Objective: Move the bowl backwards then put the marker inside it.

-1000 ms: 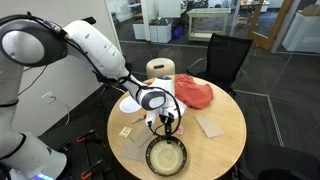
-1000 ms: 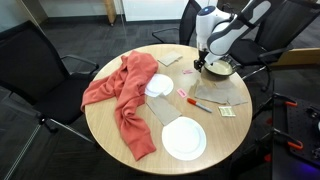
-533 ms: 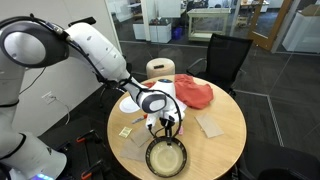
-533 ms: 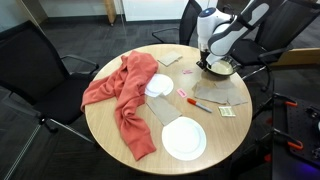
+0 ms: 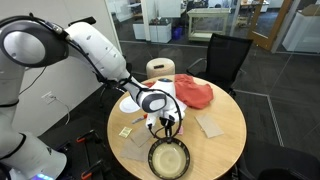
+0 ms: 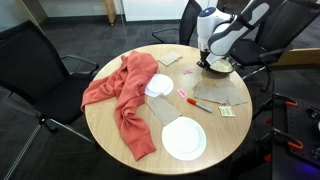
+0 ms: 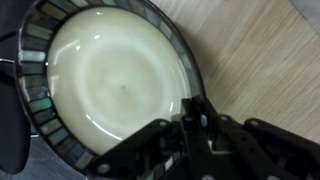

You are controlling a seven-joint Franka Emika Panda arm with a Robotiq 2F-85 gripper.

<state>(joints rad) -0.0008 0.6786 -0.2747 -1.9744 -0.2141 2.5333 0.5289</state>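
The bowl [image 5: 167, 159] has a dark rim and a pale yellowish inside and sits at the round table's edge; it also shows as the bowl [image 6: 219, 67]. In the wrist view the bowl [image 7: 110, 75] fills the left of the frame. My gripper [image 7: 197, 105] is shut on its rim, one finger inside and one outside. In both exterior views the gripper [image 5: 168, 130] [image 6: 207, 62] points down at the bowl's edge. The reddish marker [image 6: 199, 104] lies on the table a short way from the bowl.
A red cloth [image 6: 120, 95] drapes over one side of the wooden table [image 6: 235, 140]. A white plate [image 6: 184, 138] and a smaller white disc [image 6: 160, 84] lie near the middle. Flat grey sheets [image 5: 210, 125] lie on the wood. Black office chairs [image 6: 35, 60] surround the table.
The jaws have closed onto the bowl's rim. The arm and the bowl have barely shifted.
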